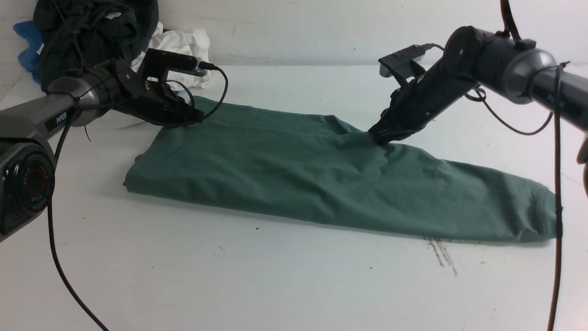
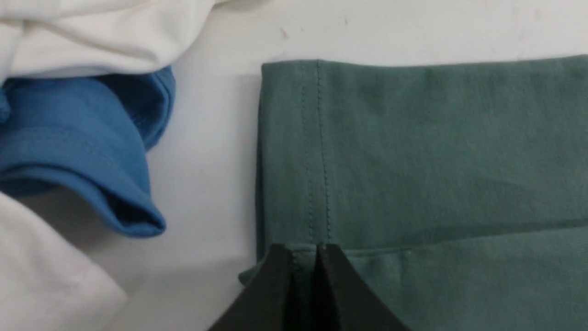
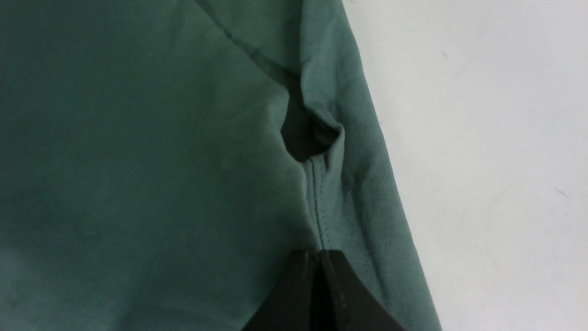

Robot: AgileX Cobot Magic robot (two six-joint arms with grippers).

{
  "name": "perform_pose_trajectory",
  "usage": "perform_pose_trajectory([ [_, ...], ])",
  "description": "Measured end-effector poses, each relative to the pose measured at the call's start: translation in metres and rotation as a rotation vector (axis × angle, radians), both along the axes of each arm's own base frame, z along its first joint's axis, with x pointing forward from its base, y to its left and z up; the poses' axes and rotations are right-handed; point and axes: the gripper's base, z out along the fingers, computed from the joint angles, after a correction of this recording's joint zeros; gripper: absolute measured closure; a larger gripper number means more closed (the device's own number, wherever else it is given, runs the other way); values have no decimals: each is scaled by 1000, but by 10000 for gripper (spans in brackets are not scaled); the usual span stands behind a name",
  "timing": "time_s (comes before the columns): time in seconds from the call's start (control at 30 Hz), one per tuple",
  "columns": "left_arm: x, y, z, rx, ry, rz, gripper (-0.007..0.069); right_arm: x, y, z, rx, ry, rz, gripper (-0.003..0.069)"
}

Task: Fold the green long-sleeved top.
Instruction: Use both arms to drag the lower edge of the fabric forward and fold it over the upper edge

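With our left gripper pinched on the hem and our right gripper closed on a seam of the sage-green cotton long-sleeved top, spread across the scuffed white table by a white wall, we risk either shallow pinch slipping, or snagging the blue garment close by.

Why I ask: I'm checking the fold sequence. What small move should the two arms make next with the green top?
The left gripper is pinched on the hem and the right gripper on a seam of the green top. So probably lift both slightly together and draw that far edge toward the wall.
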Motion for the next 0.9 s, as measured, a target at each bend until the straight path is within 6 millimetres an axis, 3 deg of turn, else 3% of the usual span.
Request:
perform_pose_trajectory([
  [0.13,-2,-1,2,-3,15,-9,624,0,0,0,0,0,0,666],
  [0.3,-6,-1,38,-7,-35,-18,629,0,0,0,-1,1,0,666],
  [0.4,-9,-2,77,7,-145,-16,629,0,0,9,5,-34,-6,666],
  [0.5,-5,0,85,17,-218,8,629,3,-1,21,16,-105,-23,666],
  [0.57,-3,1,82,21,-239,22,629,5,-1,24,17,-128,-29,666],
  [0.63,6,3,60,24,-265,61,629,9,-1,23,21,-170,-45,666],
  [0.67,7,3,58,22,-274,69,629,10,-1,22,21,-171,-46,666],
  [0.73,17,3,25,11,-300,126,629,16,-1,8,22,-195,-64,666],
  [0.9,26,-3,-14,-2,-302,159,628,25,-1,-20,26,-196,-100,666],
])
